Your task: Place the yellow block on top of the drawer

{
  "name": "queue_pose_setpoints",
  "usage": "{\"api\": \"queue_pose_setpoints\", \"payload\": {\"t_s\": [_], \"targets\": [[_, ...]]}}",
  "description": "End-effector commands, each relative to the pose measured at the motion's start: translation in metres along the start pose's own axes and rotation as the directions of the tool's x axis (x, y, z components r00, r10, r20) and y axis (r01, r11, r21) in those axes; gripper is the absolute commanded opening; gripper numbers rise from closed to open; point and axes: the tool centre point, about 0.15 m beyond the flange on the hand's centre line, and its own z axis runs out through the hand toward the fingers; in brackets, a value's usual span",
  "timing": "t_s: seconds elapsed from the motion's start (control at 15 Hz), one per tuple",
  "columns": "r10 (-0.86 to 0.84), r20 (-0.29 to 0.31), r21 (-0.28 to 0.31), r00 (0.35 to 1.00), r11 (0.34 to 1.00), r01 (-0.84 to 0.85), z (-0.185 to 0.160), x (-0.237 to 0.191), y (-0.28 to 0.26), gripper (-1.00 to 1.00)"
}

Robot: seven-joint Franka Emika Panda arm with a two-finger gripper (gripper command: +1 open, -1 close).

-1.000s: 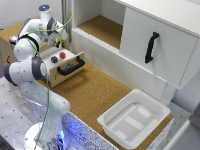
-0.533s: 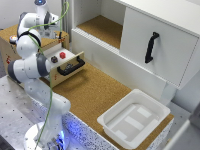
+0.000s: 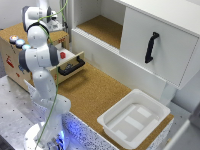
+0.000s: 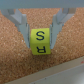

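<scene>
The yellow block [image 4: 40, 42] sits between the two fingers of the gripper [image 4: 41, 31], which are clamped on its sides, just above the cork top of the drawer [image 3: 71, 64] box.

**Hidden, cropped and blurred parts**

In the exterior view the arm [image 3: 37, 55] covers much of the drawer [image 3: 70, 62], leaving its wooden front, black bar handle [image 3: 71, 66], part of the white inside and a small red piece [image 3: 62, 54] showing; the gripper and the yellow block [image 4: 39, 41] cannot be made out there behind the upper arm links. The white bin [image 3: 134, 119] is soft and blurred. In the wrist view the gripper [image 4: 40, 31] is cut off by the picture's edge, only its finger ends showing, and the cork surface [image 4: 15, 55] is blurred.
</scene>
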Motion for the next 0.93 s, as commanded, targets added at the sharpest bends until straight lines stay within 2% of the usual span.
{"api": "queue_pose_setpoints", "payload": {"t_s": [0.0, 0.27, 0.4, 0.6, 0.87], "targets": [[-0.043, 0.113, 0.044, 0.993, 0.998, 0.038, 0.007, 0.024, 0.017, 1.0], [-0.087, 0.009, 0.036, 0.996, 0.996, 0.087, -0.043, 0.009, 0.006, 1.0], [-0.05, 0.003, 0.02, 0.999, 0.999, 0.05, -0.058, -0.001, 0.007, 1.0], [0.017, 0.012, -0.015, 1.0, 1.0, -0.016, -0.059, -0.025, 0.001, 1.0], [0.213, 0.013, 0.001, 0.977, 0.977, -0.213, -0.038, -0.068, -0.008, 1.0]]}}
